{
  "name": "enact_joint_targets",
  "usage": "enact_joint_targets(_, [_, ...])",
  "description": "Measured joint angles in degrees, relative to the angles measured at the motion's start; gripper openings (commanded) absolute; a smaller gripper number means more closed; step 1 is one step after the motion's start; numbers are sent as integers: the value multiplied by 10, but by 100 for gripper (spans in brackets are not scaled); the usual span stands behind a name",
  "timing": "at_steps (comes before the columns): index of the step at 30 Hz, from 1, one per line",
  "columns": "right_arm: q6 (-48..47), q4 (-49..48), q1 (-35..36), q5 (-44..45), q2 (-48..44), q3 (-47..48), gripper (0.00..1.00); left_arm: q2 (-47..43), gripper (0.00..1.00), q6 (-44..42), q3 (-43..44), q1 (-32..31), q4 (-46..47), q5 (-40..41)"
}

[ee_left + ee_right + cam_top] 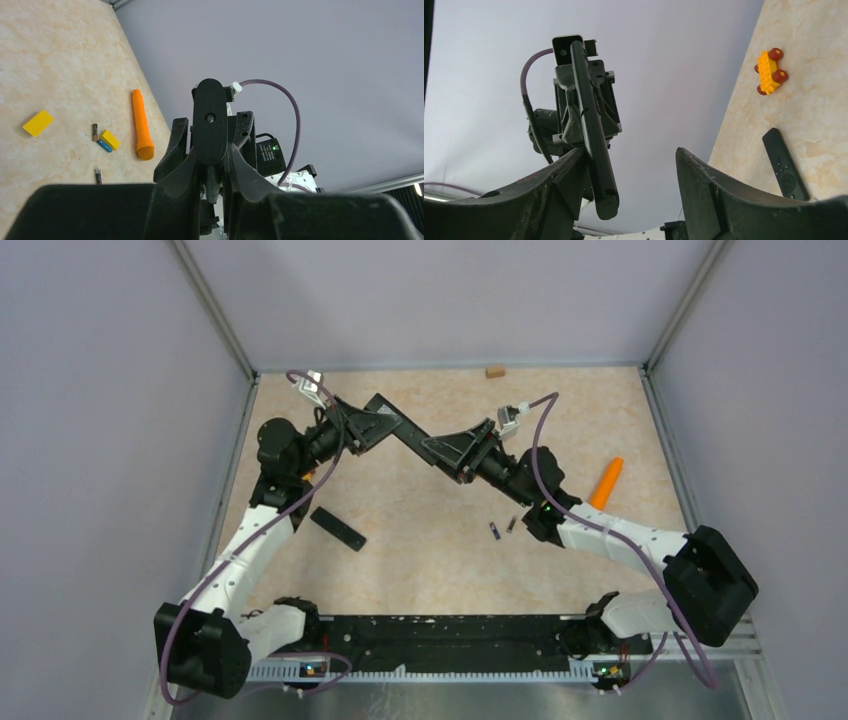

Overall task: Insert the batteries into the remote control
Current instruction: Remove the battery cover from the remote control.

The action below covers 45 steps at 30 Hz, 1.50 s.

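A: What is hidden or cut off?
B: Seen from above, the remote (405, 430) is held in mid-air and largely masked by both wrists. Its battery bay does not show, and I cannot tell which face is up.

A: Jaws?
B: The left gripper (380, 420) is clamped on one end of the remote. The right gripper (630, 155) stands wide. The remote's other end appears to rest against one finger (569, 170), with a clear gap to the other.

A: The rest, big to small?
B: The table (420, 560) is beige, marbled and matte. A second remote (785, 167), slim black plastic, lies flat near the left forearm. A tapered orange stick (606, 483) lies by the right arm. The batteries (494, 531) are dark little cylinders, loose on the table beside the right forearm and apart from both jaws.
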<state>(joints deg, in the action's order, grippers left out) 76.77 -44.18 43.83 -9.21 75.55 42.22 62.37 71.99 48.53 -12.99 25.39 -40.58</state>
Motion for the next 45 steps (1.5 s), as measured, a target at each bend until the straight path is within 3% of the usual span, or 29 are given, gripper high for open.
enact_joint_targets(6, [2,77,-5,0,0,10,84,-1,0,-45,-4,3,-28,19])
enact_joint_targets(9, [-5,125,-6,0,-1,22,84,-1,0,-66,-4,3,-49,28])
enact_joint_targets(14, [-7,143,-6,-4,-3,22,77,-1,0,-88,-4,3,-70,31])
enact_joint_targets(17, [-7,156,-6,-11,-4,25,60,0,0,-95,-4,3,-74,34])
enact_joint_targets(21, [-6,195,-7,-19,-4,49,50,0,0,-105,-4,3,-84,36])
enact_joint_targets(45, [22,279,-8,-54,1,74,34,-9,0,-203,-4,3,-158,78])
